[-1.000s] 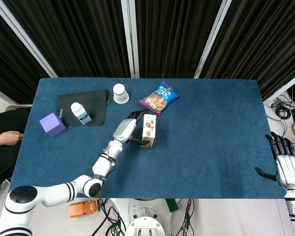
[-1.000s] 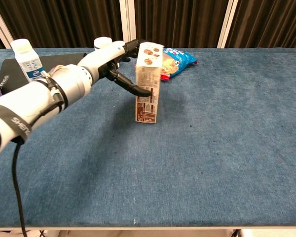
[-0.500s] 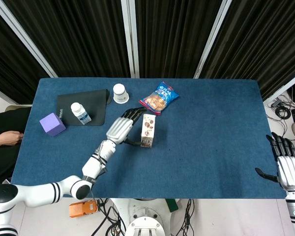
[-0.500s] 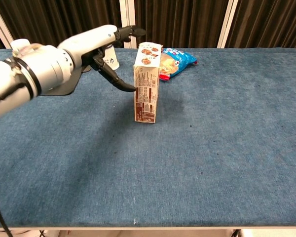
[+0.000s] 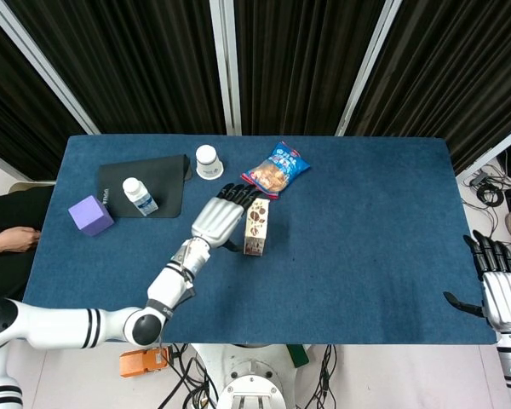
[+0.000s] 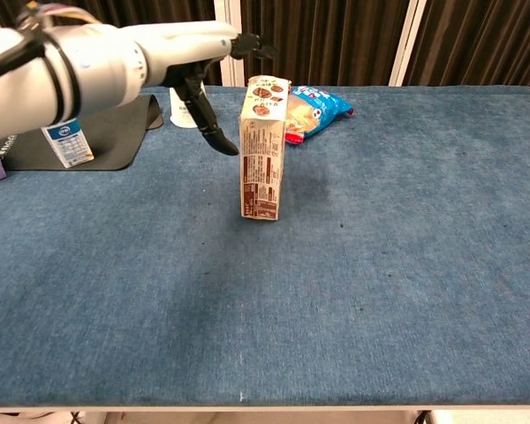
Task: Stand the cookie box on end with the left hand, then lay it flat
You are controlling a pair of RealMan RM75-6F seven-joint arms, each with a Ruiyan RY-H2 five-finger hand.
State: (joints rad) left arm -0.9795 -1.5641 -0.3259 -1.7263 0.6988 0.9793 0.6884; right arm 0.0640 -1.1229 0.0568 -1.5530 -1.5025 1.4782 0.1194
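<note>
The left hand (image 5: 219, 215) hovers spread and empty just left of the cookie box (image 6: 261, 147), thumb near its side. The box stands on end, just in front of the snack bag (image 5: 276, 168).

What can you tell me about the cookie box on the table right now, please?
The cookie box is a tall, narrow carton, apparently cardboard, in beige and brown with cookies pictured on its top flap and dark printed panels on its side. It stands upright on end on the blue table, near the middle, just in front of a blue snack bag. The left hand hovers beside its upper part with fingers spread; no contact is visible.
</note>
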